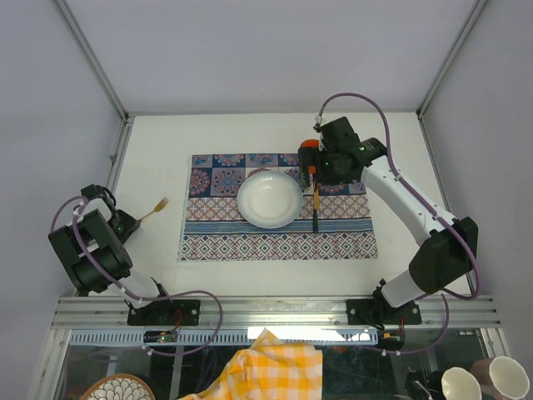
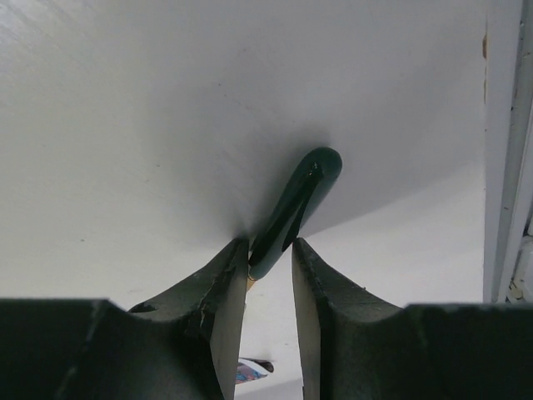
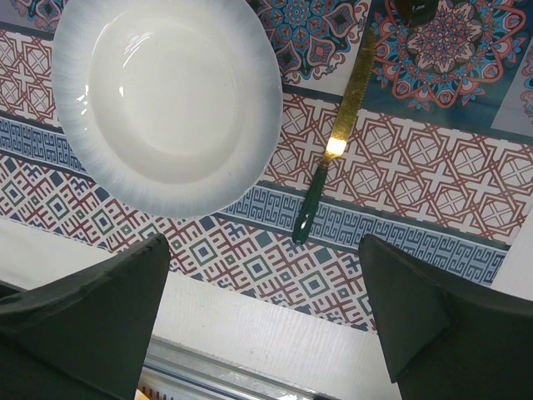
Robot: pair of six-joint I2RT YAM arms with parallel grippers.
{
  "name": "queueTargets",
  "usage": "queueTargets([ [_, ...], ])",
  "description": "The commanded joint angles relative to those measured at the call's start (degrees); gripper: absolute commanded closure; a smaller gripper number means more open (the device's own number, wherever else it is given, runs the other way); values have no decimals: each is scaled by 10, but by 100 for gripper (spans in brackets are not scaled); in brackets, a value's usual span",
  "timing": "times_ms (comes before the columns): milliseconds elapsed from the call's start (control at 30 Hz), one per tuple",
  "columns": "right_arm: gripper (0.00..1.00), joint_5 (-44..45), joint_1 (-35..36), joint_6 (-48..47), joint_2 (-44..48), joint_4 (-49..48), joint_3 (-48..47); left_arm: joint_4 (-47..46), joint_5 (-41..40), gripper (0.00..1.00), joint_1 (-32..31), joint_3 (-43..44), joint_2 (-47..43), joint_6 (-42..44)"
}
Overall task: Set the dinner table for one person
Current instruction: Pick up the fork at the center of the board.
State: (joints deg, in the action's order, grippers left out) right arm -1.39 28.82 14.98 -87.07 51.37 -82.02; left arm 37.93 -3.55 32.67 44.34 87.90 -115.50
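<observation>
Gripping fork (image 1: 155, 207) by green handle in left hand (image 2: 271, 250), over white bench (image 1: 208, 142) left of cloth (image 1: 275, 246), tines aimed far-right. Needs carrying right, to strip left of plate (image 1: 269, 198). Holding right hand (image 3: 262, 250) wide open above knife (image 3: 337, 146).

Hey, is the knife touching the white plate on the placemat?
Apart. The right wrist view shows a strip of patterned placemat between the knife and the plate, along the knife's whole length.

plate (image 3: 166, 100) glossy white | knife (image 3: 334, 143) gold metal blade, glossy green handle | dinner table (image 1: 250, 137) smooth matte
</observation>
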Motion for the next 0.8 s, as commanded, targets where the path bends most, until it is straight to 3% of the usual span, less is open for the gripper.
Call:
queueTargets([
  [0,0,14,3,6,15,-9,-2,85,13,69,7,3,91,65],
  [133,0,13,4,6,15,-12,1,132,18,71,13,49,139,111],
  [200,0,12,3,7,15,-15,5,142,15,84,13,61,147,121],
  [333,1,10,3,7,14,-18,7,145,4,100,14,59,139,121],
  [767,1,-8,4,14,9,-38,24,159,66,100,12,109,72,216],
])
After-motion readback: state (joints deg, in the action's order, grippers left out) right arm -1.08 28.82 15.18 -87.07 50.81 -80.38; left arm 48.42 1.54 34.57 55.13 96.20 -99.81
